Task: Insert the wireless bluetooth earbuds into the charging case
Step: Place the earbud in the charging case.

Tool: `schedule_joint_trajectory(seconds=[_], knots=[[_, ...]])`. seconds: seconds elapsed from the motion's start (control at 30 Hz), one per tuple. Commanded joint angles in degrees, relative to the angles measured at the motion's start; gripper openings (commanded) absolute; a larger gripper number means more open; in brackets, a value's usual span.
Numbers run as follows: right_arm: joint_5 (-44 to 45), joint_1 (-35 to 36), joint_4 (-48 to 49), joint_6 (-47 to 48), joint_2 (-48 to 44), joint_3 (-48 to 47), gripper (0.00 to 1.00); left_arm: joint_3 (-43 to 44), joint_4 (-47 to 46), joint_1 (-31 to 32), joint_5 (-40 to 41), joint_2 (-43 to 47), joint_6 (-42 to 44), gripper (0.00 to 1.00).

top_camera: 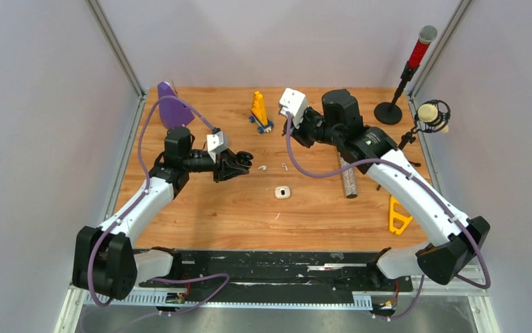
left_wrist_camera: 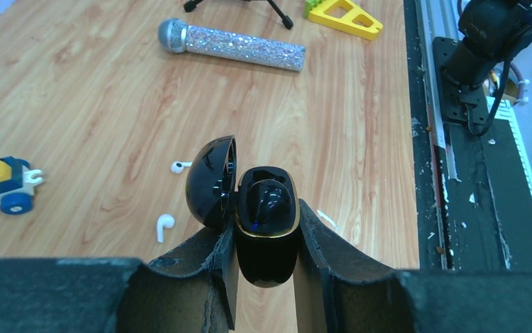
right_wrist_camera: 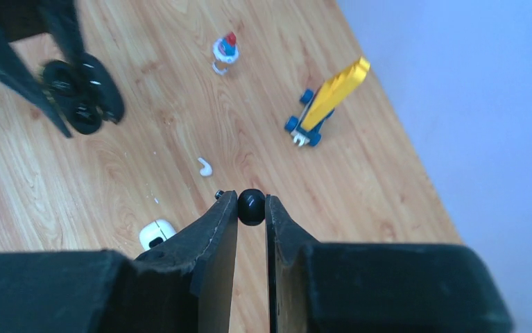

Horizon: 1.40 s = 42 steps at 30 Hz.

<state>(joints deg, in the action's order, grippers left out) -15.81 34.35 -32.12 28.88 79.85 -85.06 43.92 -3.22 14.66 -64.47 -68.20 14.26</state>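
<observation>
1. The black charging case (left_wrist_camera: 266, 208) is gripped in the left gripper (left_wrist_camera: 266, 232), its lid (left_wrist_camera: 211, 182) swung open to the left. Something glossy black seems seated inside, though this cannot be told for certain.
2. Two white earbuds (left_wrist_camera: 164, 225) are seen lying on the surface (left_wrist_camera: 75, 90) just beyond it, and a small white case (top_camera: 283, 192) is set near them.
3. A black earbud (right_wrist_camera: 251, 205) is pinched at the tips of the right gripper (right_wrist_camera: 251, 216), above the surface and well apart from the black case.
4. The carrying step is judged to be in hand. Next, the bud must be brought over the open case, turned to suit a free socket, lowered in, and only then released.
</observation>
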Motion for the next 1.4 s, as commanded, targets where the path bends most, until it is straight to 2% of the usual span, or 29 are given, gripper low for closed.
schedule_joint_trajectory(seconds=[0.0, 0.23, 0.4, 0.8, 1.37], knots=[[5.4, 6.2, 1.3, 7.9, -2.1, 1.2, 0.18, 2.9, -1.1, 0.3, -3.7, -2.4, -0.8, 0.22], [11.6, 16.8, 2.2, 14.2, -0.7, 2.4, 0.19, 2.5, -0.6, 1.1, -5.4, -2.8, -0.6, 0.22], [18.7, 21.3, 3.3, 16.8, 2.4, 3.1, 0.19, 1.9, -0.6, 1.3, -5.4, -1.7, -0.2, 0.22], [25.7, 27.4, 5.8, 18.1, 4.1, 5.3, 0.19, 1.1, -2.7, 1.4, -5.0, -0.7, -1.7, 0.21], [32.6, 31.5, 11.7, 18.5, 5.3, 9.1, 0.18, 0.7, -5.5, 1.4, -4.6, -0.3, -4.8, 0.21]])
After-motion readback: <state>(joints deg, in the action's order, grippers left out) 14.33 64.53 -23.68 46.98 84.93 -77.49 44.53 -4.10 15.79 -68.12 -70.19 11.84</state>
